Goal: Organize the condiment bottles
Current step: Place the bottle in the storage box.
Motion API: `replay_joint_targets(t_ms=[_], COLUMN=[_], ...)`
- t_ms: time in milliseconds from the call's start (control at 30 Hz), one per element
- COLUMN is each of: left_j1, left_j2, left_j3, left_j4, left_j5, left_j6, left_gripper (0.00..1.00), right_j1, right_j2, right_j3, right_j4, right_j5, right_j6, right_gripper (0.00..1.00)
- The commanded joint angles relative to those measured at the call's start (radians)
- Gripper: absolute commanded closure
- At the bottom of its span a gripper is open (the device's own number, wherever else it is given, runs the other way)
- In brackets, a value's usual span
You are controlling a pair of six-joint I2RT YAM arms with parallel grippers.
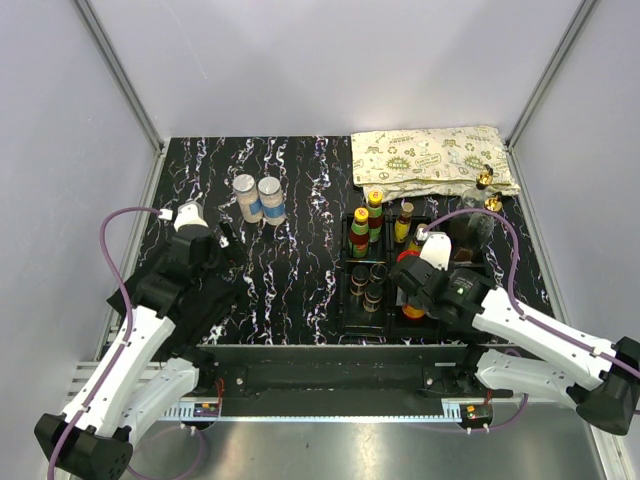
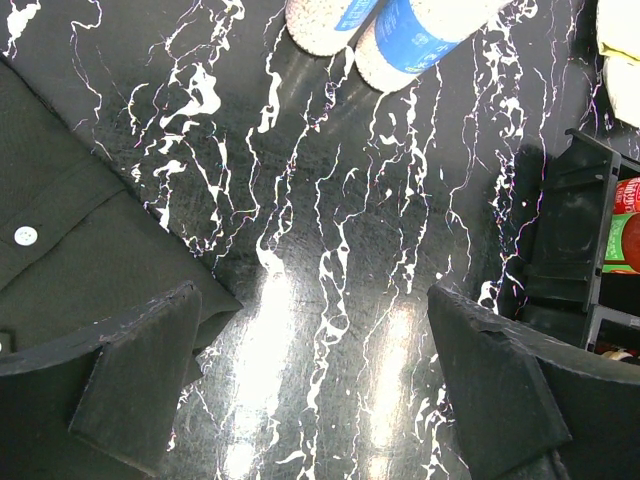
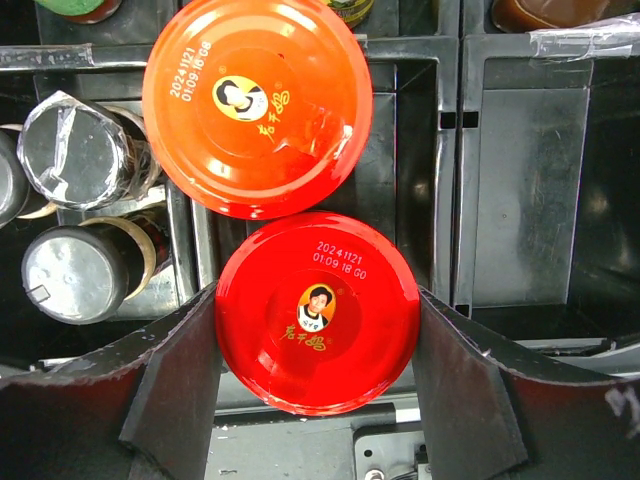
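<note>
The left gripper hovers over bare marbled table with its jaws spread wide and nothing between them. It looks parked there to stay clear of the other arm's work. A black cloth lies at its 9 o'clock. Two grey-lidded shakers with blue labels stand touching at its 1 o'clock, still loose on the table and probably its next pick.

Right of centre sits the black compartment tray. Slim green- and yellow-capped sauces fill its far cells and foil-topped bottles its left ones, like kept with like.

The right gripper is over the tray's near edge, jaws pressed against both sides of a red-lidded jar. It grips at the lid's widest line, which should keep the jar upright. A matching orange-lidded jar stands just beside at 12 o'clock, so the pair shares one row.

At the tray's 1 o'clock, two gold-spouted glass bottles wait unsorted beside a printed cloth.
</note>
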Motion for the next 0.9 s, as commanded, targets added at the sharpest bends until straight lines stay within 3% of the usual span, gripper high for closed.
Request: replay_joint_targets(t_ms=[0, 33, 100, 133, 267, 367, 700, 867], left_j1=[0.004, 0.004, 0.004, 0.004, 0.004, 0.004, 0.004, 0.004], left_j2=[0.002, 0.003, 0.007, 0.007, 0.007, 0.003, 0.034, 0.123], left_j3=[0.011, 0.014, 0.014, 0.016, 0.019, 0.02, 0.071, 0.146], left_j4=[0.029, 0.029, 0.029, 0.029, 0.029, 0.031, 0.043, 0.086], left_j5=[-0.013, -0.013, -0.011, -0.011, -0.007, 0.002, 0.048, 0.074], left_j6=[0.003, 0.005, 0.006, 0.005, 0.012, 0.021, 0.064, 0.058], left_gripper=[0.01, 0.01, 0.01, 0.01, 0.01, 0.01, 0.01, 0.01], right_j1=[0.0, 0.002, 0.002, 0.0, 0.002, 0.002, 0.002, 0.0], right_j2=[-0.022, -0.031, -0.042, -0.051, -0.071, -0.079, -0.146, -0.149], right_j3=[-0.013, -0.013, -0.01, -0.004, 0.013, 0.026, 0.098, 0.183], right_j4=[0.097, 0.094, 0.09, 0.085, 0.073, 0.064, 0.041, 0.041], right_j5=[0.034, 0.034, 0.029, 0.026, 0.021, 0.018, 0.017, 0.05], right_j6=[0.057, 0.056, 0.054, 0.053, 0.045, 0.031, -0.013, -0.059], right_gripper=[0.62, 0.51, 0.43, 0.31, 0.09, 0.0, 0.0, 0.0])
